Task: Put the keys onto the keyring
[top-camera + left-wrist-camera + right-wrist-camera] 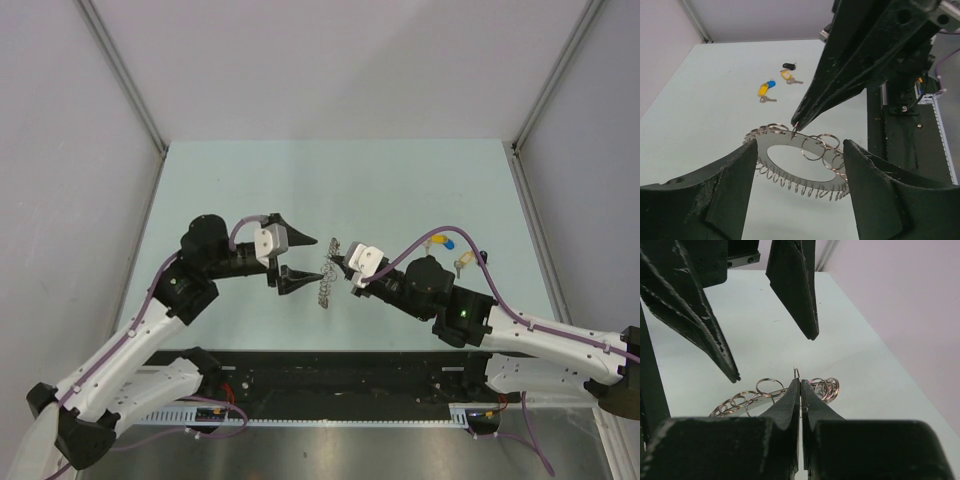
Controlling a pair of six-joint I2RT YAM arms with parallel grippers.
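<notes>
Centrally, right end effector (800,387) clamps keyring (325,282) edge, left end effector (308,262) agape beside it.

Pale green table (250,180), small keys (766,90) on it

Keyring (327,272), a broad, flat silvery ring with a wide round hole and small wire loops fringing its rim, is held on edge clear of the bench (250,190), its rim pinched in the closed tips of the right hand (800,386). Keys (766,89), tiny, with yellow, blue, orange and black heads, lie loose on the bench, well apart from it.
</notes>
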